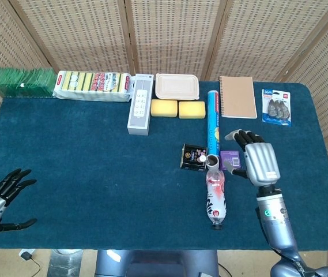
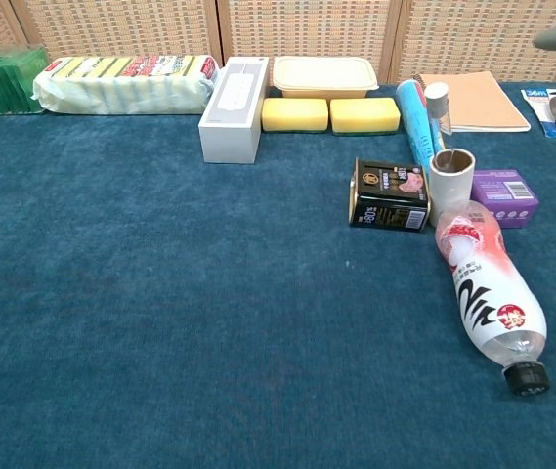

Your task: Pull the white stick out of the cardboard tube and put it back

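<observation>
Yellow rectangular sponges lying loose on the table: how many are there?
2. The left yellow sponge and the right yellow sponge lie side by side just in front of the beige lidded container. The wrapped sponge multipack further left holds more, uncounted.

Layout on my table (image 1: 94,173):
I see the cardboard tube (image 2: 450,186) upright, the stick (image 2: 438,109) standing in it. A small box (image 2: 390,195) touches it at 9 o'clock, another box (image 2: 503,197) at 3, a lying bottle (image 2: 488,289) at 6, a roll (image 2: 417,115) at 12.
</observation>
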### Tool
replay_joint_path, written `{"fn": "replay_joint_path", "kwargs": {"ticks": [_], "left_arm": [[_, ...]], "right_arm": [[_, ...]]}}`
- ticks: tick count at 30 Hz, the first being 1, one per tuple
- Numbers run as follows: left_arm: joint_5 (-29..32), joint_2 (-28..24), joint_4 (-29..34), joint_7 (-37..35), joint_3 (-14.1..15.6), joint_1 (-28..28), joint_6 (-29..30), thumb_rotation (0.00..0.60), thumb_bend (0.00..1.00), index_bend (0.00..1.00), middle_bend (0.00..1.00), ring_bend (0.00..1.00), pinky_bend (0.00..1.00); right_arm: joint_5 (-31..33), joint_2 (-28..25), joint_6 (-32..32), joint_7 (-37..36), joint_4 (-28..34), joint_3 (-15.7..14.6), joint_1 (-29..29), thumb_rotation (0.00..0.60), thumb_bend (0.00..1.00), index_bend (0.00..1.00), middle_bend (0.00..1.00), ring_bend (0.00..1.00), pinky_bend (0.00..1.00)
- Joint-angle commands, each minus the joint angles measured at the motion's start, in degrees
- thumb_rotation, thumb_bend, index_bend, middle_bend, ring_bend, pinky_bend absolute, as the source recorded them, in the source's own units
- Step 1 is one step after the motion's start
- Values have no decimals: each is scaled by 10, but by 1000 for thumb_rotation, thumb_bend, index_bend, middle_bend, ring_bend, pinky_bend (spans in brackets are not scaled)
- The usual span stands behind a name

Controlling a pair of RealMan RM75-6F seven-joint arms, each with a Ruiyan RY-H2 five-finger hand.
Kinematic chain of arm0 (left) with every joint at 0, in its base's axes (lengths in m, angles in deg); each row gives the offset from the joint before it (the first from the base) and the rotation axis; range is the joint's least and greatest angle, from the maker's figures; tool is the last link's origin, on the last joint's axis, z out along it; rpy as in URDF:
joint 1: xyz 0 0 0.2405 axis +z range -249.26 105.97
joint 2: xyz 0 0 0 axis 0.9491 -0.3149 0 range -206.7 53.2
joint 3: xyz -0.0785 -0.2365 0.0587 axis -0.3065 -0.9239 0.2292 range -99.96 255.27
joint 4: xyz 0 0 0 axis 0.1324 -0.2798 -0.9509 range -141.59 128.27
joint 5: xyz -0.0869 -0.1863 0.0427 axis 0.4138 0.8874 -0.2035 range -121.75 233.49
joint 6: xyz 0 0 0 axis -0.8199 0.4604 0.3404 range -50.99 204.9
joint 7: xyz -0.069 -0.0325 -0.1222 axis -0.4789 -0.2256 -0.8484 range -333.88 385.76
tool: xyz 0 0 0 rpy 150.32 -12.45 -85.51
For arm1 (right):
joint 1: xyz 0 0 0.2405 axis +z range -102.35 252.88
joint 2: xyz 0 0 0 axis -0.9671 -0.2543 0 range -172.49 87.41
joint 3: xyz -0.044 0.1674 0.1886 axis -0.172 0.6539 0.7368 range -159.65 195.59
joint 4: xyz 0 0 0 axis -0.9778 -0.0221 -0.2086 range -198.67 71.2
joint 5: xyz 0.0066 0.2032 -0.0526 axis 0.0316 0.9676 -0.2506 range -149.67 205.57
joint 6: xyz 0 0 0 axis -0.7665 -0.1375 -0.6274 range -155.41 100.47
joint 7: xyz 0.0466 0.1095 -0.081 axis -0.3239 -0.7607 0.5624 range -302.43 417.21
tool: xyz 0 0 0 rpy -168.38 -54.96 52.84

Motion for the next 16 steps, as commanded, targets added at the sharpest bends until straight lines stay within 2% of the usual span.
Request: {"fn": "replay_joint_path", "kwargs": {"ticks": [1, 7, 16], "left_arm": [[-3, 1, 0, 2, 1, 2, 3, 461, 113, 160, 84, 31, 237], [-4, 1, -1, 4, 1, 4, 9, 462, 113, 160, 84, 31, 237], [-7, 1, -1, 5, 2, 5, 12, 466, 114, 160, 84, 31, 237]], "right_arm": [[-12, -19, -10, -17, 10, -8, -17, 600, 245, 328, 318, 292, 348], [-45, -56, -23, -52, 23, -34, -54, 600, 246, 328, 319, 290, 346], [-159, -64, -91, -134, 4, -115, -144, 600, 245, 328, 319, 288, 340]]}}
